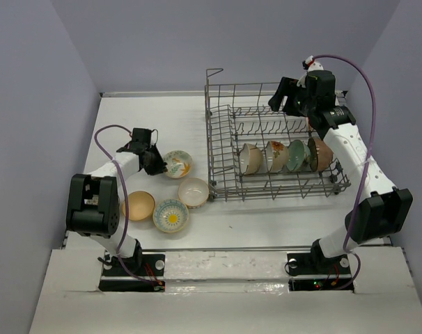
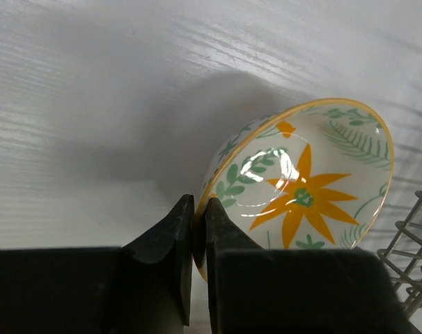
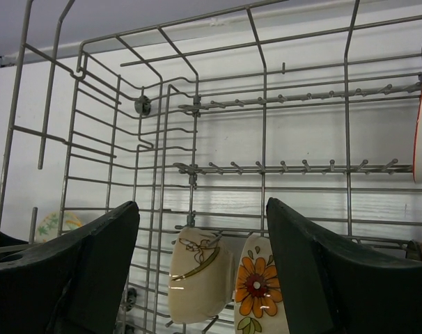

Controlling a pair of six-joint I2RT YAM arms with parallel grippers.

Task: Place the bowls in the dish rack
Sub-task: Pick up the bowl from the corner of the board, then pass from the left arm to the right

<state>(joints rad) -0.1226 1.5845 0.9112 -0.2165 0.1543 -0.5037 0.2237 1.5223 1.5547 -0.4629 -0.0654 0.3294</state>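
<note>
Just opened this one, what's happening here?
Bowl loading is about half done. The left end effector is pinched on the rim of the floral bowl, left of the dish rack. Three other bowls sit on the table. Five bowls stand on edge in the rack. The right end effector hovers open above it, empty.

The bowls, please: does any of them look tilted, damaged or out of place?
Only the floral bowl stands out: it appears tilted on the table left of the dish rack, its rim pinched in the left gripper. The five racked bowls stand on edge, four of them in a neat row, and no chip or spill shows.
</note>
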